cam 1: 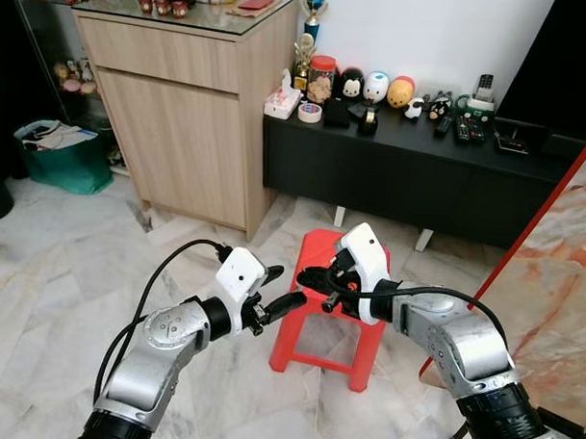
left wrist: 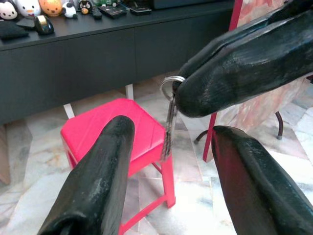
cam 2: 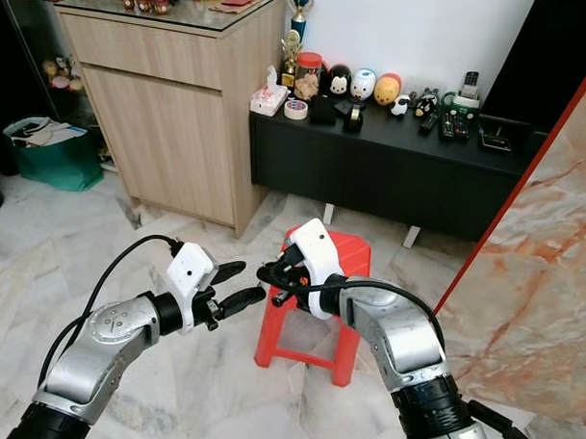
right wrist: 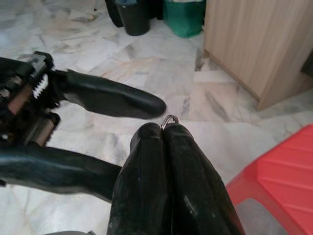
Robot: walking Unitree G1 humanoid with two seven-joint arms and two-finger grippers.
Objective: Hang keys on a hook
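Silver metal key ring with a thin bunch of keys [left wrist: 169,120] pinched at the tips of the right end effector [right wrist: 168,128], black fingers clenched together on the ring, keys dangling free below. Held in mid-air above the front of the red plastic stool [cam 1: 330,312], between the two arms. Left end effector [cam 1: 282,304] spread wide, released, nothing between its fingers, tips just beside the ring and pointed at it, not touching as far as can be told.

Judged progress: keys already picked up and off any surface, so the fetching part looks done. Hanging part entirely left. Small dark hook-like thing on the marble-patterned panel at the right edge; no hook to be made out elsewhere: not on the light wooden cabinet [cam 1: 186,110], not on the low black bench [cam 1: 410,171] with its row of small figurines and remotes, not on the white wall behind.

Likely step in hand: a hand-over from right to left, or simply carrying. Still to come, by this reading: bringing the ring up to the hook, slipping it over, letting go. Roughly early-to-middle of the job.
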